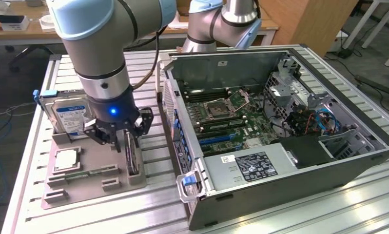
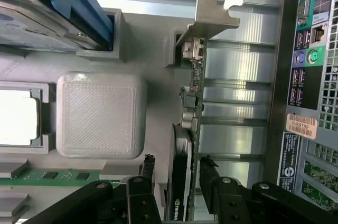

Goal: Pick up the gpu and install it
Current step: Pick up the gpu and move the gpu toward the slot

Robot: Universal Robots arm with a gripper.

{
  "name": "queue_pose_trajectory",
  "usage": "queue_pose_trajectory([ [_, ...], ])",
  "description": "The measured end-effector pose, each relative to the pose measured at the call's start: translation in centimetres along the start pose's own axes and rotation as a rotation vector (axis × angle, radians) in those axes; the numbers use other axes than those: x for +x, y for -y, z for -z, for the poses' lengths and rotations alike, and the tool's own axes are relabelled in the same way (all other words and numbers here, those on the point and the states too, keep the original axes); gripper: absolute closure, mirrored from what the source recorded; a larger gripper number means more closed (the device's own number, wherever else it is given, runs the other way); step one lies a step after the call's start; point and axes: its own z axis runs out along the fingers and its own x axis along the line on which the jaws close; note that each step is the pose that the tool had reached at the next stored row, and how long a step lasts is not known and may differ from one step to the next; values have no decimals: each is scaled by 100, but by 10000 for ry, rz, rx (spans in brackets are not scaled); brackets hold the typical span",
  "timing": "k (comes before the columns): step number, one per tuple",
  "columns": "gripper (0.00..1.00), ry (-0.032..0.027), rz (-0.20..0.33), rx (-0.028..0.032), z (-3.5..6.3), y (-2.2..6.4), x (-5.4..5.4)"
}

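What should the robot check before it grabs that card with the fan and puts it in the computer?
1. Gripper open: ok.
2. Gripper lined up with the graphics card, one side of it on each face of the card: ok.
3. Graphics card standing on its edge in the gray holder: ok.
4. Gripper apart from the hard drive at the back of the holder: ok.
5. Computer case open, with the green board showing: ok.
6. Blue slot on the board free of anything plugged in: looks ok, but its far end is hard to see, so cannot tell for sure.
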Motion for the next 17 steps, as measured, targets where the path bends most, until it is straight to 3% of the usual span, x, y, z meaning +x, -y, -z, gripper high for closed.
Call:
queue_pose_trajectory([
  [6,53,19,-2,0,-70,-29,5],
  [9,53,19,-3,0,-81,-128,1],
  [17,53,21,0,1,-83,-127,1],
])
